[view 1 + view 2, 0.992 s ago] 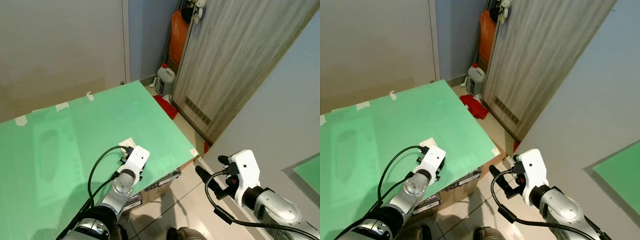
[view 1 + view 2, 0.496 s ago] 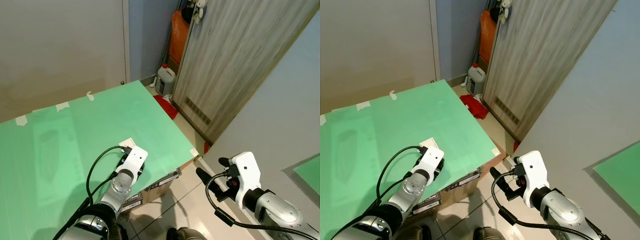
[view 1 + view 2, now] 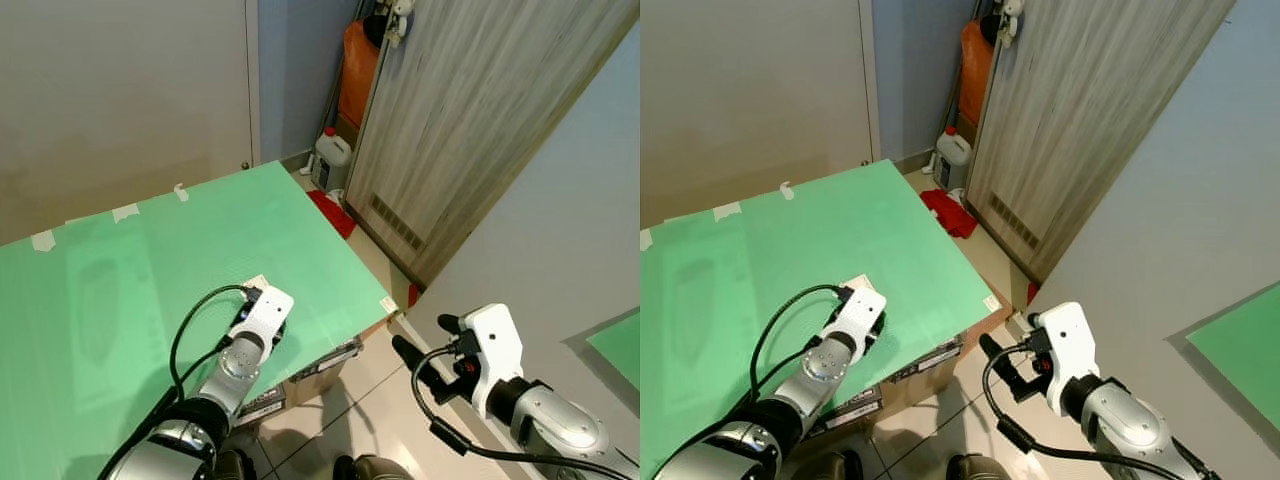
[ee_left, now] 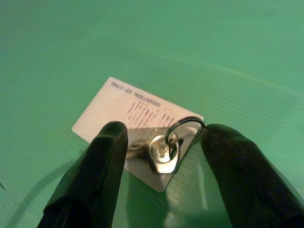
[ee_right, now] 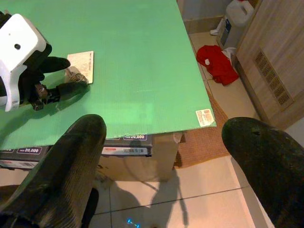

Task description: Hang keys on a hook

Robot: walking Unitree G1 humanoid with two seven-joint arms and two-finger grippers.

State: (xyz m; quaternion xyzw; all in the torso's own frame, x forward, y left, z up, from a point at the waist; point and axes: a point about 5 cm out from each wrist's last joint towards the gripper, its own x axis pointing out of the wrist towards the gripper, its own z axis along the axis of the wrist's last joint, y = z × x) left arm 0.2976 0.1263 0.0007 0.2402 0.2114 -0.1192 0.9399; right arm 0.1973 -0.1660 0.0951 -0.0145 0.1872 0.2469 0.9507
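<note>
A silver key on a ring (image 4: pixel 164 149) lies on a white card (image 4: pixel 124 110) on the green tabletop (image 3: pixel 150 250). My left gripper (image 4: pixel 165 129) is open and low over the table, with one black finger (image 4: pixel 102 161) on each side of the key, neither touching it. In the left eye view that gripper (image 3: pixel 262 300) sits at the card (image 3: pixel 256 283) near the table's front right corner. My right gripper (image 3: pixel 424 352) is open and holds nothing, hanging over the tiled floor just past the table's corner.
Cardboard boxes (image 3: pixel 318 368) stand under the table's edge. Beyond it are a red cloth (image 3: pixel 330 212), a white jug (image 3: pixel 330 157) and an orange bag (image 3: pixel 357 70) beside a wooden door (image 3: pixel 470 120). A grey wall (image 3: pixel 560 230) runs close on my right.
My left gripper has slid a little forward over the card, so its fingers now straddle the key. The right arm has barely moved.
</note>
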